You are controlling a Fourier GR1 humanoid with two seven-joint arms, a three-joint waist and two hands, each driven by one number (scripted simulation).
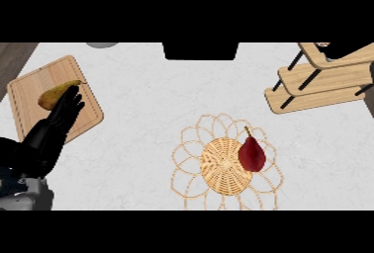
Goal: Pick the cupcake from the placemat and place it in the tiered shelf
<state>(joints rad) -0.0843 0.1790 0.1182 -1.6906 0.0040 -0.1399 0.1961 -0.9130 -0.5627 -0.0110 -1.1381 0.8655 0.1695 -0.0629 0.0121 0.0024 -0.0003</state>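
Note:
On the woven wicker placemat, right of its middle, lies a dark red, pear-shaped item with a thin stem; no cupcake shows. The wooden tiered shelf with black legs stands at the back right, and its lower boards look bare. My left hand shows at the left edge, open with straight fingers pointing up, far from the placemat. Its fingertips lie over the cutting board just below a pear. My right hand is out of view.
A wooden cutting board lies at the back left with a yellow-green pear on it. A black block sits at the back middle, and a grey round thing at the back edge. White counter separates placemat and shelf.

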